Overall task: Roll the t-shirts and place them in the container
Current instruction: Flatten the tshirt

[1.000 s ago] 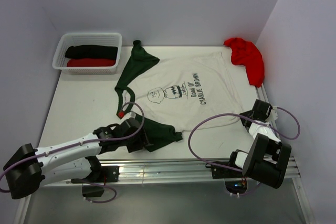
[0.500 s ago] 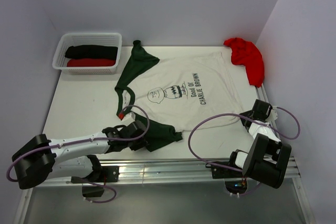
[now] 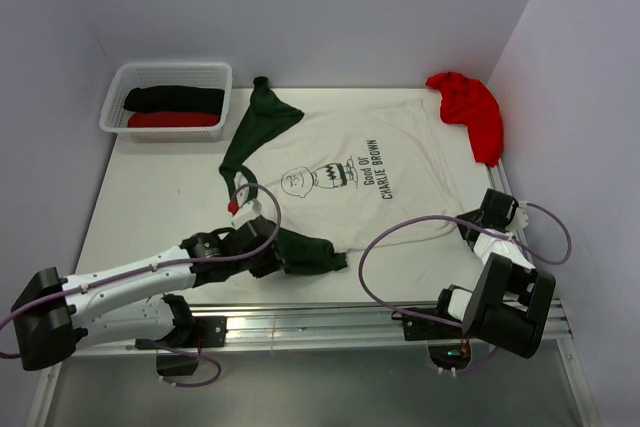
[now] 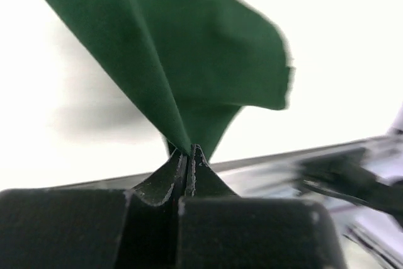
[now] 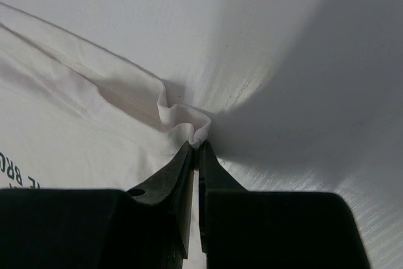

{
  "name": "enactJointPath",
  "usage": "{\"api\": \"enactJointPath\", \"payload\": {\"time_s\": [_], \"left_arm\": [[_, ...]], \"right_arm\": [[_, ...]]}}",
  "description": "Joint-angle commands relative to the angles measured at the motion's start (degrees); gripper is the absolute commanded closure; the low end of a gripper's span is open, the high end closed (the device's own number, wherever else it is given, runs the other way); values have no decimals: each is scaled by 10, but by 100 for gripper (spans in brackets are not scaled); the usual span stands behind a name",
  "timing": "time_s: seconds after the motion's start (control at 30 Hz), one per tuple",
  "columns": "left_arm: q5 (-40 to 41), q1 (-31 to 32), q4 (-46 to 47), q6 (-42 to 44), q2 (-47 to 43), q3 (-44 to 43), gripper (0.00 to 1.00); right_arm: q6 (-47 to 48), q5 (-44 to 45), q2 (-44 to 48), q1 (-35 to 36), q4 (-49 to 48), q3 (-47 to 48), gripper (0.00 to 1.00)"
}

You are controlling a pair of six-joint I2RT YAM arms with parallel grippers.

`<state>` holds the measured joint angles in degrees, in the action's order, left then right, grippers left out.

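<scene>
The cream t-shirt (image 3: 350, 172) with the cartoon print lies spread on the table, dark green sleeves to the left. My left gripper (image 3: 272, 255) is shut on the near green sleeve (image 3: 312, 252). In the left wrist view the green cloth (image 4: 189, 61) rises from the closed tips of that gripper (image 4: 190, 150). My right gripper (image 3: 468, 224) is shut on the cream shirt's near hem corner, which bunches (image 5: 179, 118) just ahead of its tips (image 5: 197, 146). A plain red t-shirt (image 3: 470, 112) lies crumpled at the far right corner.
A white mesh basket (image 3: 120, 82) at the far left holds a black roll (image 3: 175, 98) and a red roll (image 3: 173, 120). Walls close the back and the right side. The table's metal front rail (image 3: 320, 322) runs just behind both arm bases.
My left gripper's jaws have closed on the near green sleeve, and the arm has shifted slightly at the table's front. The right arm and the hem it holds have not moved.
</scene>
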<state>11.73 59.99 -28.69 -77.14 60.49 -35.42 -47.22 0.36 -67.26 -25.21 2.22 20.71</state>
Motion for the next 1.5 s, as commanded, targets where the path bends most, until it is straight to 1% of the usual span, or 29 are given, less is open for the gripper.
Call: {"api": "enactJointPath", "payload": {"time_s": [0.0,0.07,0.1,0.2,0.53,0.6,0.7,0.8,0.97,1.07,1.1,1.13,1.2,1.23,1.33,1.4,1.43,1.47], "left_arm": [[8,-7,-34,11,-19,-43,100],[-4,-28,-29,31,-3,-54,100],[-27,-56,-21,40,2,-56,100],[-31,-102,1,67,23,-60,100],[-36,-187,28,132,67,-112,100],[-49,-209,36,141,72,-123,100],[-64,-231,57,157,89,-136,100],[-84,-245,77,168,127,-155,100],[-108,-254,121,176,201,-191,100],[-115,-255,143,186,249,-231,100],[-129,-255,146,197,262,-241,100],[-137,-255,142,215,289,-252,97],[-145,-255,130,242,311,-277,90],[-138,-256,130,247,311,-278,83],[-120,-260,152,254,286,-254,77],[-120,-269,166,264,272,-235,71],[-121,-275,165,270,264,-231,53],[-120,-281,161,277,261,-230,46]], "right_arm": [[11,3,-14,8,13,12,100],[12,2,-16,10,14,13,100],[12,1,-17,10,14,13,100],[13,2,-17,10,14,13,100],[13,-1,-23,10,11,15,100],[13,-1,-23,11,11,15,100],[13,-1,-23,11,10,15,100],[11,1,-18,12,10,13,100],[13,-1,-23,11,11,16,100],[13,-1,-23,11,10,16,100],[13,-1,-23,12,10,16,100],[13,-1,-23,11,10,16,100],[13,-1,-22,11,10,16,100],[14,-1,-23,12,10,16,100],[16,-1,-25,11,9,17,100],[16,0,-25,11,9,17,100],[16,-1,-25,11,9,18,100],[17,0,-26,12,9,17,100]]}}
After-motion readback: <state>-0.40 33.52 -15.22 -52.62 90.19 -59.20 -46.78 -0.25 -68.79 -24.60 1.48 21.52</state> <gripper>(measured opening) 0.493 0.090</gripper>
